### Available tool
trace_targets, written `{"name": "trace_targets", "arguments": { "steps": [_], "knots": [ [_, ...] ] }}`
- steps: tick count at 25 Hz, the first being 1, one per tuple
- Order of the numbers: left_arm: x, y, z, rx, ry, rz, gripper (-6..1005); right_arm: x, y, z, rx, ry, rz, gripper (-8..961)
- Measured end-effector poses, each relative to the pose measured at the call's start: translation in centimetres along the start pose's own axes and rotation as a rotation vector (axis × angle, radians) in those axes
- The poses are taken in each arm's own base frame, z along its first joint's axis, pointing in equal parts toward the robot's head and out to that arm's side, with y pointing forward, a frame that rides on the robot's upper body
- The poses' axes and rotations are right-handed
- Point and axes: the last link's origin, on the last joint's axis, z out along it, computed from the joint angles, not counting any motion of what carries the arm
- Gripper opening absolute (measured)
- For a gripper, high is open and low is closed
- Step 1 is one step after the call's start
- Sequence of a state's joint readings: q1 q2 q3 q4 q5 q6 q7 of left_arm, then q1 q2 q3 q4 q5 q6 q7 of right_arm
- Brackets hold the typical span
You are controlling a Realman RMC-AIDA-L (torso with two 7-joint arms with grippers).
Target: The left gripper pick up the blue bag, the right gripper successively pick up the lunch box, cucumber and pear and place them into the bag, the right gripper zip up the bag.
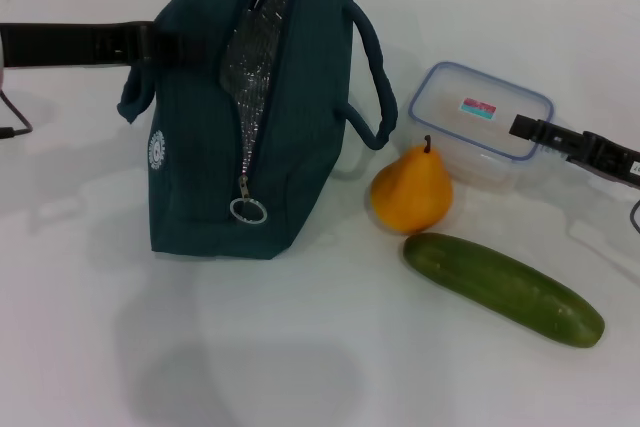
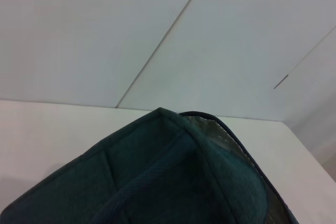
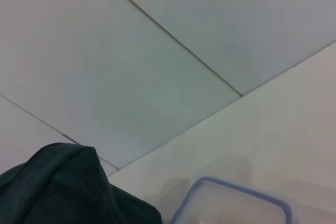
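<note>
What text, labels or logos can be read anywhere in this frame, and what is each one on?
No text here can be read.
Round white logo on the blue bag, at: print too small to read.
Red-and-teal sticker on the lunch box lid, at: too blurred to read.
Pear, cucumber and table: no markings seen.

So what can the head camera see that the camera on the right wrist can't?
Only the head view shows the pear, the cucumber, the zipper ring and both grippers: the left gripper at the bag's far handle, the right gripper at the lunch box. The right wrist view shows the wall behind. Both show the blue bag and the lunch box's blue rim.
</note>
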State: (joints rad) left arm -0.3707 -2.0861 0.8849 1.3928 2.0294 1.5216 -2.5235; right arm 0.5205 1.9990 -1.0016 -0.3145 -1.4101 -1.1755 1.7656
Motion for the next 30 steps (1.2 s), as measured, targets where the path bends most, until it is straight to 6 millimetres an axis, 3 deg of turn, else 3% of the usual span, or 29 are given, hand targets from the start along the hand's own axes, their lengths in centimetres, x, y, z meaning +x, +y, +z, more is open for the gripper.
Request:
{"name": "trace_targets", "arguments": {
  "steps": [20, 29, 30],
  "knots": [
    [0.0, 0.0, 0.0, -0.002, -0.003, 0.001, 44, 0.1, 0.7, -0.1, -0.056, -0.055, 0.063, 812],
    [0.1, 0.2, 0.2, -0.006, -0.006, 0.007, 44, -0.5, 1.1, 0.4, -0.070, -0.076, 0.066, 449],
    [0.1, 0.2, 0.2, -0.007, -0.006, 0.008, 44, -0.5, 1.1, 0.4, -0.073, -0.079, 0.068, 450]
  ]
}}
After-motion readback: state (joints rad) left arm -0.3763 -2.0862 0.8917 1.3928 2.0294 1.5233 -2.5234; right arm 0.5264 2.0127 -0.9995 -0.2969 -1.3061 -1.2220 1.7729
